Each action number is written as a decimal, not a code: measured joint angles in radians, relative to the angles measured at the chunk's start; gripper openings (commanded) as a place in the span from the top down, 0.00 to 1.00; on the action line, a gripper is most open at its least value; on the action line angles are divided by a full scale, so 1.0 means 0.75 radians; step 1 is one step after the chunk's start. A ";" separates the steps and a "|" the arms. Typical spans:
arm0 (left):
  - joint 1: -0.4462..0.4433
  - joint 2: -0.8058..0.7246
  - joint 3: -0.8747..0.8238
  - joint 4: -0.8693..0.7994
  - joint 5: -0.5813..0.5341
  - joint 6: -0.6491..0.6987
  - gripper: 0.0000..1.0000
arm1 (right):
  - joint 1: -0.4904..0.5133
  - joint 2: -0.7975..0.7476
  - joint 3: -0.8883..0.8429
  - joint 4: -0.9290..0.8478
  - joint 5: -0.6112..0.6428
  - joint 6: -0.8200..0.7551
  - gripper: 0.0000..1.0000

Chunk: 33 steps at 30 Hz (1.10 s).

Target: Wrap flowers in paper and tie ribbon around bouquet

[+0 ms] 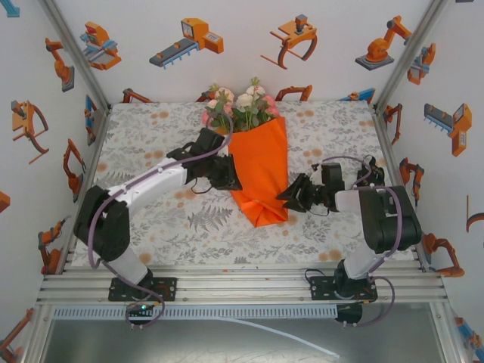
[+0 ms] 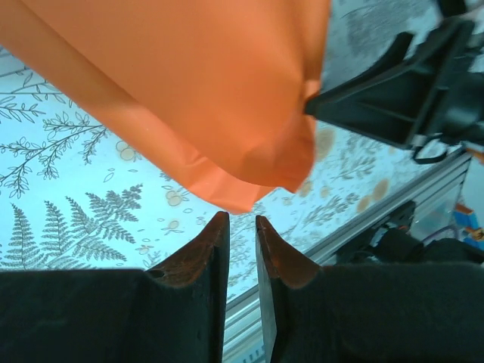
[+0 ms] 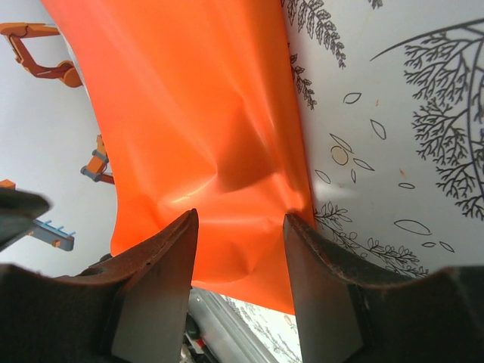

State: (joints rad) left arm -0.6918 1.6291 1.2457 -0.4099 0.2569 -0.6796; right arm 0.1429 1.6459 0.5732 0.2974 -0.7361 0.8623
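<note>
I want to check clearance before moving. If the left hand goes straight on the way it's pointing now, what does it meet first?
The orange paper. Its folded lower end sits right ahead of the left hand, close to the fingertips. Depth is hard to judge from the wrist view, so the hand might pass just beneath the fold.

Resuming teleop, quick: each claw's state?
Left claw: slightly open, empty.
Right claw: open, against the bright orange paper wrap; grip unclear.

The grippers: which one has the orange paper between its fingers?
The right gripper: the paper lies between its fingers. The left gripper has a narrow empty gap, with the paper beyond its fingertips.
</note>
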 measured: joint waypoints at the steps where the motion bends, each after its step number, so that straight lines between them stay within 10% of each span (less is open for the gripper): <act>1: -0.010 -0.007 0.016 0.002 -0.011 -0.011 0.74 | 0.000 0.000 0.000 0.000 0.001 0.000 0.54; 13: -0.102 0.457 0.301 0.070 0.150 -0.027 0.81 | 0.000 -0.001 -0.005 0.005 0.004 -0.016 0.54; 33: -0.162 0.468 0.053 0.021 0.181 0.176 0.87 | -0.006 0.132 0.221 -0.108 0.075 -0.036 0.54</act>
State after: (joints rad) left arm -0.8131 1.9800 1.2854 -0.3943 0.3927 -0.5476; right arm 0.1383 1.7451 0.7387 0.2161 -0.6796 0.8356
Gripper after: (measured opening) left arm 0.135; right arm 0.462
